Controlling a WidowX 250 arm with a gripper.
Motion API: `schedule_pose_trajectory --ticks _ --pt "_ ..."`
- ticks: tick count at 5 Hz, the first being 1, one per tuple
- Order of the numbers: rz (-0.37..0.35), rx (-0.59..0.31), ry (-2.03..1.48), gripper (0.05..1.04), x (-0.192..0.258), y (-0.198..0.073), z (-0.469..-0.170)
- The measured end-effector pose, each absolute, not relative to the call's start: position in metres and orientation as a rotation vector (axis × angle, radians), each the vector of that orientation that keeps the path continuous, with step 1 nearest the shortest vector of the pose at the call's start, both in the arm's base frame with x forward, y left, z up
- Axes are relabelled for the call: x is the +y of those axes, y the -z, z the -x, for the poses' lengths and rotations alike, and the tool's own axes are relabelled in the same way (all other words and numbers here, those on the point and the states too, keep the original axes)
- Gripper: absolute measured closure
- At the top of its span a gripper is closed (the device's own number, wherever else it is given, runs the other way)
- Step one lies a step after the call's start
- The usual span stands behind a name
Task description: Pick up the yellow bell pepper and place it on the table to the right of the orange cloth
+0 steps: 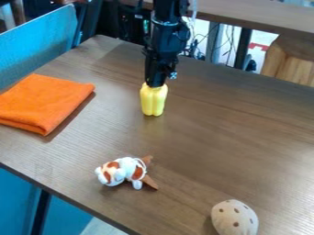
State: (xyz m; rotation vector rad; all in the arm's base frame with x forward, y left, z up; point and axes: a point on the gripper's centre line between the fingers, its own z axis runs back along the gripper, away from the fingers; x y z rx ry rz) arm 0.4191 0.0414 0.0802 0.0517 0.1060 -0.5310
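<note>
Object (153,101), yellow; long axis near upright; top at claw (155,84)

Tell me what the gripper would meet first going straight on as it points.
Probably the tabletop, with the yellow toy in the gripper touching down first; the depth below it is unclear.

From where I stand, a brown wood-grain tabletop (202,142) spreads out, pale light shining softly on it. A bright blue panel (36,43) rises beyond its far left corner. Across its far edge runs another brown table (245,16), with dark uprights (243,46) and tangled cables (228,43) underneath, a whitish floor (256,57) and, toward the right, a light wooden piece (295,62). More blue (70,213) shows below the near left edge, beside a black leg (42,212).
</note>
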Motion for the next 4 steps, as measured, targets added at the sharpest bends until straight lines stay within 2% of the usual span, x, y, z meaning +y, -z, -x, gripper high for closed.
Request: schedule_pose_trajectory --ticks 1,2,3,4 --pt "-0.018 0.1 0.527 0.695 0.037 -0.081 -0.412" --pt "0.001 0.057 0.501 0.402 0.034 -0.09 -0.409" --pt "-0.049 -0.002 0.463 0.124 0.045 -0.114 -0.396" --pt "-0.124 -0.026 0.41 0.079 0.053 -0.132 -0.364"
